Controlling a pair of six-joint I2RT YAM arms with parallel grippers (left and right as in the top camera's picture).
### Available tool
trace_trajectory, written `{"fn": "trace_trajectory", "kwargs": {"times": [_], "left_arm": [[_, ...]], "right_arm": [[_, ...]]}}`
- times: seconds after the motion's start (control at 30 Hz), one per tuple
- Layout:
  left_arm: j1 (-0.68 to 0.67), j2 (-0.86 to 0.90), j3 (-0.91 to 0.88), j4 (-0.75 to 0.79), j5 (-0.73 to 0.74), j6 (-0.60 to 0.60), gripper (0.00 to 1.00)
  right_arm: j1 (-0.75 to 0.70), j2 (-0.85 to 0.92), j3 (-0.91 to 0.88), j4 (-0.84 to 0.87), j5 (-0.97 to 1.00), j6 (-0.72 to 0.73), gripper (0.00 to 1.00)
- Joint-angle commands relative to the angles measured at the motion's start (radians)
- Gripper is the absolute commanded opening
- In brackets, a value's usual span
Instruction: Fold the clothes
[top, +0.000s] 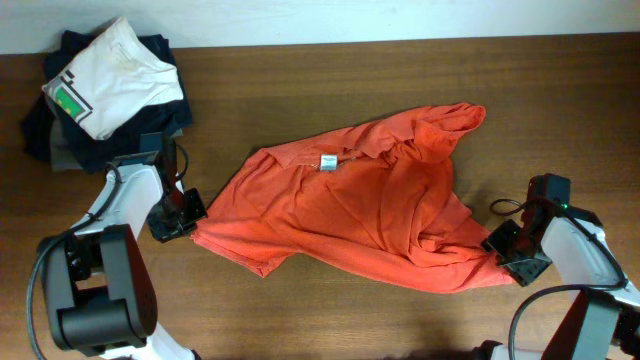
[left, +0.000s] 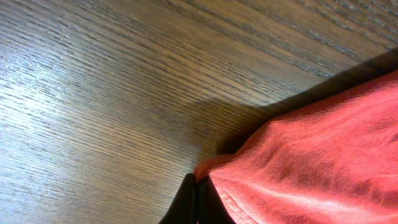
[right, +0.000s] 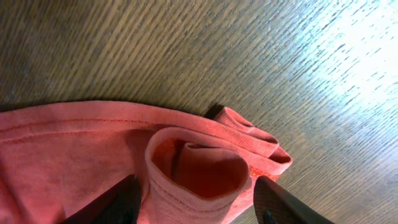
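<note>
You have the orange-red short-sleeved cotton T-shirt (top: 360, 210) lying crumpled, not yet folded, in the middle of the dark brown wooden table (top: 300, 80). It stretches across from about 9 o'clock to 4 o'clock. Its small white neck tag (top: 326, 162) faces up, a little toward 11 o'clock from the middle of the cloth. Your left gripper (top: 190, 222) sits at the 9 o'clock end of the T-shirt. In the left wrist view its dark fingers (left: 186, 208) are pressed together with the red edge of the cloth pinched between them, so it is clenched on the T-shirt. Your right gripper (top: 505, 250) is at the 4 o'clock corner of the garment. In the right wrist view its two fingers (right: 121, 199) stand wide apart and a rolled hem of the T-shirt lies between them, so this gripper is released and not clamping. At the 10 o'clock corner of the table lies a heap of dark navy garments (top: 45, 130), and on top of it a folded white shirt with a green patch (top: 115, 75), well apart from the T-shirt.
</note>
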Motion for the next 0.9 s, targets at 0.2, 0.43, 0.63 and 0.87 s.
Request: {"fn": "trace_trajectory", "kwargs": {"times": [0.2, 0.43, 0.63, 0.87], "left_arm": [[0.003, 0.010, -0.003, 0.001, 0.008, -0.014, 0.01], [0.003, 0.010, -0.003, 0.001, 0.008, -0.014, 0.00], [0.003, -0.028, 0.048, -0.109, 0.010, -0.014, 0.00], [0.003, -0.612, 0.203, -0.235, 0.027, -0.014, 0.00]], "right_arm": [[0.004, -0.001, 0.006, 0.023, 0.013, -0.007, 0.50], [0.004, -0.001, -0.035, 0.069, 0.013, -0.004, 0.33], [0.003, -0.003, 0.124, -0.097, 0.013, -0.004, 0.04], [0.004, -0.145, 0.682, -0.595, 0.017, -0.062, 0.04]]}}
